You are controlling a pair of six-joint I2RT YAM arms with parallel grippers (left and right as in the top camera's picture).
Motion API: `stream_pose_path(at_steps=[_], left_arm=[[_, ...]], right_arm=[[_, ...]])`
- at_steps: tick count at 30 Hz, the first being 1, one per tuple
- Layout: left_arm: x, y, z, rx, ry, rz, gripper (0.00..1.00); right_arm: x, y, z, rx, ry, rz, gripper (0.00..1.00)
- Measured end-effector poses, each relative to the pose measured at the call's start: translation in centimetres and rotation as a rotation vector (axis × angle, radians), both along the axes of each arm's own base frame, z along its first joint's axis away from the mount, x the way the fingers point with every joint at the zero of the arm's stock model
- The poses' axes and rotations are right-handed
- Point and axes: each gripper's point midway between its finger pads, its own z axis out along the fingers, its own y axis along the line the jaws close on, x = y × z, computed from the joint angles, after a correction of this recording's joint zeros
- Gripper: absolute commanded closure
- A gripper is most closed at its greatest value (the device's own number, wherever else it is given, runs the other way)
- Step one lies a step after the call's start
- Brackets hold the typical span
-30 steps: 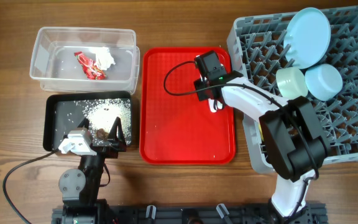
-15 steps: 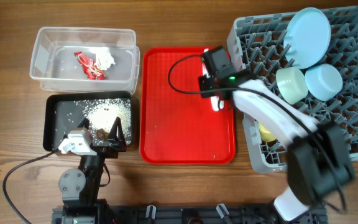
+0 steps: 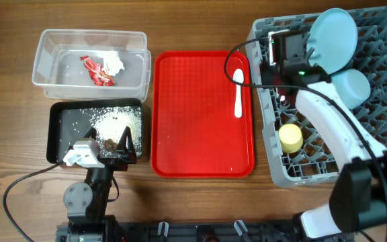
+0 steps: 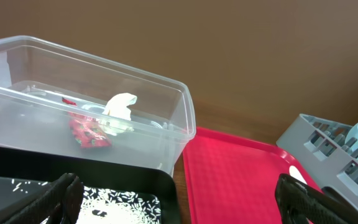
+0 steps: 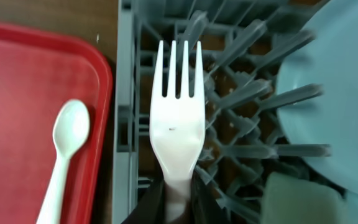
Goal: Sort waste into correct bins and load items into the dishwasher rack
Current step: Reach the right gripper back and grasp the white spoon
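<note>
Since the left pincer (image 3: 118,144) sits with its fingers spread wide and empty at the near edge of the black tray (image 3: 58,129), the waste side looks finished to me. The rice (image 3: 116,121) and brown bits are in that tray. In the rack (image 3: 381,134), the yellow cup (image 3: 289,137) is parked in a near slot. The spoon (image 3: 238,94) lies on the red tray (image 3: 193,134), so that's left to load. Further back, the wrapper (image 3: 98,72) and tissue (image 3: 114,62) are in the clear tub (image 3: 46,60). The right pincer (image 5: 178,202) is clamped on the fork (image 5: 178,118), holding it over the rack's far left corner, not in yet. The plate (image 3: 333,40) and blue bowl (image 3: 352,86) are racked at the back.
</note>
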Motion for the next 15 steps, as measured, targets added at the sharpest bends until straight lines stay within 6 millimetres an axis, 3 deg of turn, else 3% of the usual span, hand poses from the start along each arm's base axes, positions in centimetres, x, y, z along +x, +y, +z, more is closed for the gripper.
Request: stream_pose_path(at_steps=[4,10,12,15], left_arm=[[0.0,0.0,0.0,0.0,0.0,0.0,0.0],[0.0,0.0,0.0,0.0,0.0,0.0,0.0],[0.0,0.0,0.0,0.0,0.0,0.0,0.0],[0.0,0.0,0.0,0.0,0.0,0.0,0.0]], right_arm=[[-0.5,2.1,0.1,-0.012,0.007,0.07,0.45],[-3.0,10.4,1.7,0.138,-0.005,0.23,0.37],[-4.1,12.5,0.8,0.187,0.036,0.24,0.37],[-4.1,12.8,-2.3,0.198,0.103,0.177,0.37]])
